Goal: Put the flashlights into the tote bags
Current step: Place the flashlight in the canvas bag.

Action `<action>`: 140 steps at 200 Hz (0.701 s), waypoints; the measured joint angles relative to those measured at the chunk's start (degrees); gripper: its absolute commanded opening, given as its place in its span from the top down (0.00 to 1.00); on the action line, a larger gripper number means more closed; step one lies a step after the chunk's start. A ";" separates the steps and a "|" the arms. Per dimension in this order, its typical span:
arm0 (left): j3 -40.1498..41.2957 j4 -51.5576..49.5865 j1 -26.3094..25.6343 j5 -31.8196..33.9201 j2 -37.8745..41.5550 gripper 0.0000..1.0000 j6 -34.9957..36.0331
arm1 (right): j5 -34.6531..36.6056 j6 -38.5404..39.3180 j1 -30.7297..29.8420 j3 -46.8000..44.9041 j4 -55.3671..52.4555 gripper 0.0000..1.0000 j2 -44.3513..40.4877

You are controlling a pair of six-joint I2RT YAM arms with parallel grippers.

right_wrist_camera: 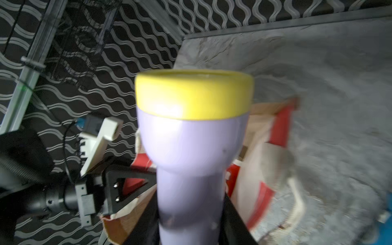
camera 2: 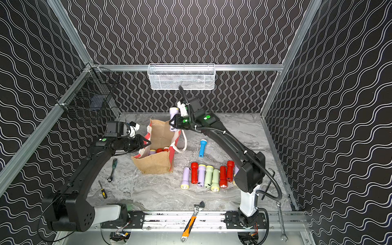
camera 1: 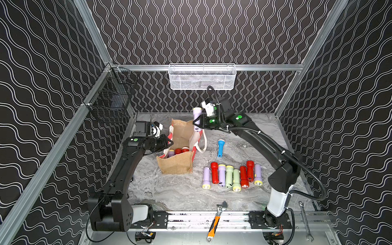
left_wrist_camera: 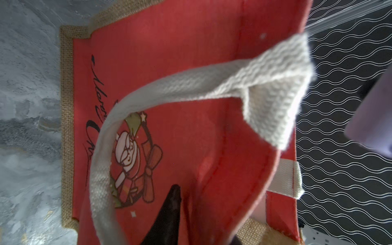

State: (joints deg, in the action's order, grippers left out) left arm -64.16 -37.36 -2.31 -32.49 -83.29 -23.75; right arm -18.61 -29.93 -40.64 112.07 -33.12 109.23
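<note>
the right gripper squeezes the thin body of a lilac flashlight over the tote bag. it looks light, hard and slippery. the left gripper pinches the floppy bag's rim.

Right hand clamps lilac flashlight, tote bag behind.

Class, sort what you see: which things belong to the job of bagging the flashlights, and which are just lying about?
Belonging: tote bag, gripped by left gripper; lilac flashlight in right gripper; blue flashlight; row of flashlights; flashlights inside bag.
Lying about: adjustable wrench; spanner; screwdriver; white basket; black basket.
</note>
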 measured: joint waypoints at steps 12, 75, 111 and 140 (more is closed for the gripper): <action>0.00 0.00 0.00 0.83 0.11 0.76 0.04 | -1.46 -0.76 -1.99 0.92 1.18 0.74 2.40; 0.02 -0.46 0.04 8.46 2.75 0.76 0.31 | -4.87 -4.00 -5.68 0.37 2.38 0.74 9.44; 0.02 -1.03 0.31 10.58 1.42 0.76 0.39 | -5.57 -5.53 -6.64 -1.42 3.87 0.74 13.03; 0.00 -1.27 0.68 11.04 0.94 0.76 0.70 | -6.40 -5.66 -7.32 -1.90 3.34 0.74 16.06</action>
State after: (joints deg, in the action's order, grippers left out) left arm -64.16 -38.63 -1.63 -21.45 -82.35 -23.05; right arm -25.02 -35.59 -47.97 110.17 -29.78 125.29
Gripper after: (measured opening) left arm 0.241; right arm 0.375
